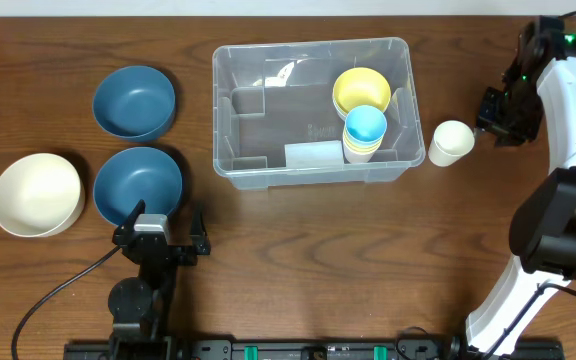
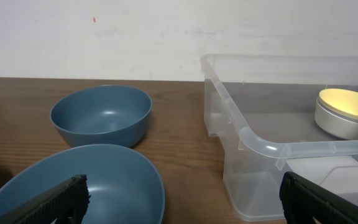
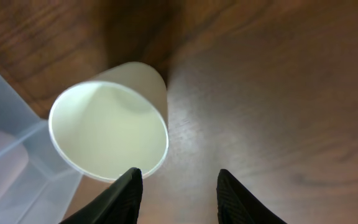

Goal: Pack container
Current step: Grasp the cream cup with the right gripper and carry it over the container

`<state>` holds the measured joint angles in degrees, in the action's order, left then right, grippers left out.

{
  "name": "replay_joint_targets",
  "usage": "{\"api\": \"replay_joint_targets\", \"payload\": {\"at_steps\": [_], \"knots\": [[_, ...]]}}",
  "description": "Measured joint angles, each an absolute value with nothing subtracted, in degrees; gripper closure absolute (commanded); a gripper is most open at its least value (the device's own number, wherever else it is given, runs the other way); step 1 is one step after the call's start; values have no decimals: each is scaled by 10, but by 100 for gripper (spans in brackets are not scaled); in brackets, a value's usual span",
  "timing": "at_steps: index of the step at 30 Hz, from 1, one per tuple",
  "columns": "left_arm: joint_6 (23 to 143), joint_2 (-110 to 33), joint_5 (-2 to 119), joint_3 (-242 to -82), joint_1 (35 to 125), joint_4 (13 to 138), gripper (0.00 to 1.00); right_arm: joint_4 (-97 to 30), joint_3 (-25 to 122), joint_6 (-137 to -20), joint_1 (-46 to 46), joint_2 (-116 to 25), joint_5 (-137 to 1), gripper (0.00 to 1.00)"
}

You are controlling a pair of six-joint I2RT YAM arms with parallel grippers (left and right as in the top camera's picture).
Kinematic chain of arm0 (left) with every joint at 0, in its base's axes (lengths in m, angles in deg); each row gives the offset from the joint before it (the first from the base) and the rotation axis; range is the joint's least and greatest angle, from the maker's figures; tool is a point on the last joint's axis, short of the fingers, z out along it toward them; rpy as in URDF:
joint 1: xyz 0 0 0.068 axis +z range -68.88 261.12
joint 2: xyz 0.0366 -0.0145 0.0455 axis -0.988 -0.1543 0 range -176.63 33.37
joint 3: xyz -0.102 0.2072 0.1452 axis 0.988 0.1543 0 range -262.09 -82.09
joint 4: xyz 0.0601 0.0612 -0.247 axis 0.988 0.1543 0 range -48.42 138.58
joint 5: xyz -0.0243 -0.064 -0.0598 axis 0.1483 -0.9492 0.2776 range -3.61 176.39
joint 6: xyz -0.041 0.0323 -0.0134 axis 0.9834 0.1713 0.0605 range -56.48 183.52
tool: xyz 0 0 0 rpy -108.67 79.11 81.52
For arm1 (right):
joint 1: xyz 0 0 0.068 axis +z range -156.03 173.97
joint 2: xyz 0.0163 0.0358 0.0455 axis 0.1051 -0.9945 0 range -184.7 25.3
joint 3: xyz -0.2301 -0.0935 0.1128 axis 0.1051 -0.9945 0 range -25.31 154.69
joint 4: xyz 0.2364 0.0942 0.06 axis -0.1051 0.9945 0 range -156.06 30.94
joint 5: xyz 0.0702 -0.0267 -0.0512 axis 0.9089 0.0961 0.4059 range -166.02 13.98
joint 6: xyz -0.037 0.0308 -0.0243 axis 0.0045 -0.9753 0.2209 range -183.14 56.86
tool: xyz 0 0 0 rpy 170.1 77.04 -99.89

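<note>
Only overhead shows cups (image 1: 365, 132) stacked inside the container (image 1: 273, 120), perhaps three.

The desk (image 1: 298, 260) is dark brown with streaky wood grain. On the left, the far bowl (image 1: 134, 101) and near bowl (image 1: 138, 185) are both slate blue, the leftmost bowl (image 1: 36, 194) is cream, and the cup (image 1: 452, 141) at right is cream too. The container (image 1: 313, 47) is clear with a white label (image 1: 313, 155); inside are a pale yellow bowl (image 1: 361, 90) and a sky-blue cup (image 1: 365, 124) over yellow cups (image 1: 360, 152).
</note>
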<state>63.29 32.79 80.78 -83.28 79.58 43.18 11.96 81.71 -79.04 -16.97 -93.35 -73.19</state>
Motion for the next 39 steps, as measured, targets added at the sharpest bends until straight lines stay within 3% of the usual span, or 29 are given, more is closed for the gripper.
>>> {"api": "replay_joint_targets", "payload": {"at_steps": [8,16,20,21,27,39], "knots": [[633,328,808,-833,796,432,2,26,717,-796,-166,-933,-729,64],[633,328,808,-833,796,432,2,-1,679,-809,-165,-934,-728,82],[633,328,808,-833,796,432,2,17,683,-810,-165,-933,-729,99],[633,328,808,-833,796,432,2,26,689,-811,-165,-934,-730,99],[633,328,808,-833,796,432,2,107,785,-815,-165,-934,-733,99],[633,328,808,-833,796,432,2,309,1117,-798,-135,-933,-750,99]]}}
